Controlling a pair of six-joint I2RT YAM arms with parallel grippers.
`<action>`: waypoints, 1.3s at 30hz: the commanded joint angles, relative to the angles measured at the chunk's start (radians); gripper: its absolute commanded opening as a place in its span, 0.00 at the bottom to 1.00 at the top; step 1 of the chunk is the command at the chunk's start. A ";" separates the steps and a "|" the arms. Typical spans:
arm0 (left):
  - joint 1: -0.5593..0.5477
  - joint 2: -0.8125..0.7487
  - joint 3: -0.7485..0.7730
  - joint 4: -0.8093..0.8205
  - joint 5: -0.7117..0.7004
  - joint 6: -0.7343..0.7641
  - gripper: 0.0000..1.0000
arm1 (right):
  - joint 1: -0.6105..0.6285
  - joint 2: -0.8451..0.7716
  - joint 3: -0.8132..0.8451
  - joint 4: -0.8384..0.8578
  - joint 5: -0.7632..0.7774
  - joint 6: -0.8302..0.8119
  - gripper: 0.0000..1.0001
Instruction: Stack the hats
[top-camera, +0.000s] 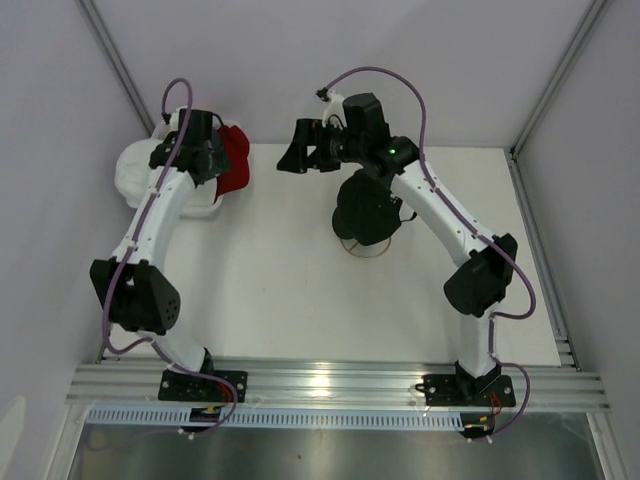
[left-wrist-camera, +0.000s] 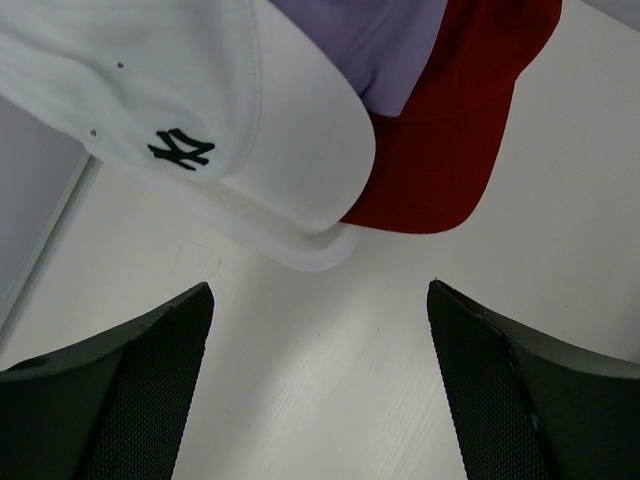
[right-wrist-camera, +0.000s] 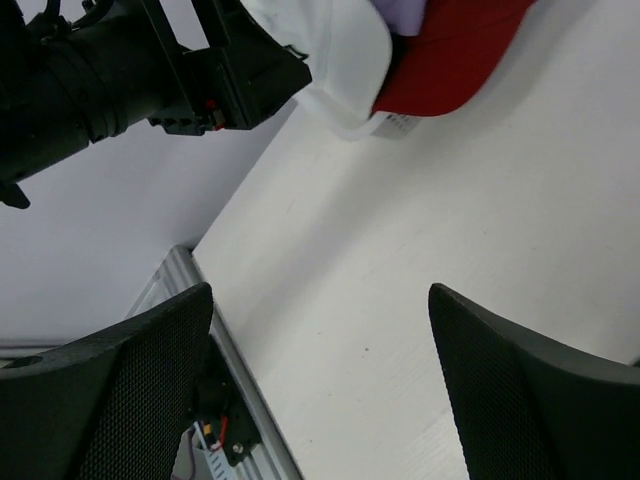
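top external: white table (top-camera: 300, 300), pale walls (top-camera: 400, 50); left pincer (left-wrist-camera: 320, 300) and right pincer (right-wrist-camera: 320, 295) spread, released.

Left end effector (left-wrist-camera: 318, 290), right end effector (right-wrist-camera: 320, 290): agape.

Top view: the left arm (top-camera: 160, 205) covers most of the hat pile, so only parts of the white cap (top-camera: 135, 172) and red cap (top-camera: 236, 160) show. The right arm (top-camera: 440, 215) overlaps the dark cap (top-camera: 365, 210), whose exact colour is unclear. Of the stand (top-camera: 365, 248) only a sliver of base ring shows. Left wrist view: the lavender cap (left-wrist-camera: 385, 40) is cut by the top edge, and the white cap by the top and left edges. Both wrist views crop the jaws at the bottom edge.
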 joint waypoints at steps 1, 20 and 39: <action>-0.054 0.098 0.083 0.005 -0.141 0.087 0.90 | -0.014 -0.158 -0.019 -0.068 0.188 -0.054 0.93; -0.077 0.507 0.391 -0.007 -0.450 0.227 0.77 | -0.425 -0.665 -0.467 -0.110 0.184 -0.067 1.00; -0.077 0.573 0.301 0.036 -0.505 0.285 0.48 | -0.433 -0.635 -0.519 -0.064 0.161 -0.055 1.00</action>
